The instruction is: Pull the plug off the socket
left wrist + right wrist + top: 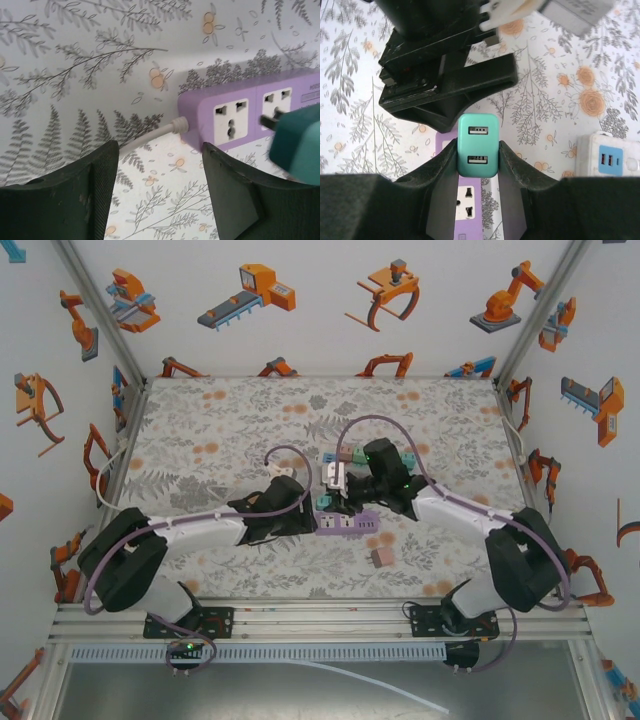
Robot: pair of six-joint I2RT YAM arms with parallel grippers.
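A teal plug (477,145) with two USB ports is pinched between the fingers of my right gripper (477,155), which is shut on it. Seen from the left wrist, the plug (300,140) hangs clear of the purple socket strip (200,107), its bare prongs showing in front of the second outlet. From above, the plug (325,502) and right gripper (345,502) sit over the strip (350,525). My left gripper (160,165) is open at the strip's cable end, with that end, its cable and patterned table seen between its fingers, and appears from above as the left gripper (305,518).
A white cable (150,137) leaves the purple strip's end. A white strip with blue USB ports (610,160) lies behind the purple strip, and more plugs stand on it (340,465). A small pink block (381,557) lies near the front. Printed walls enclose the table.
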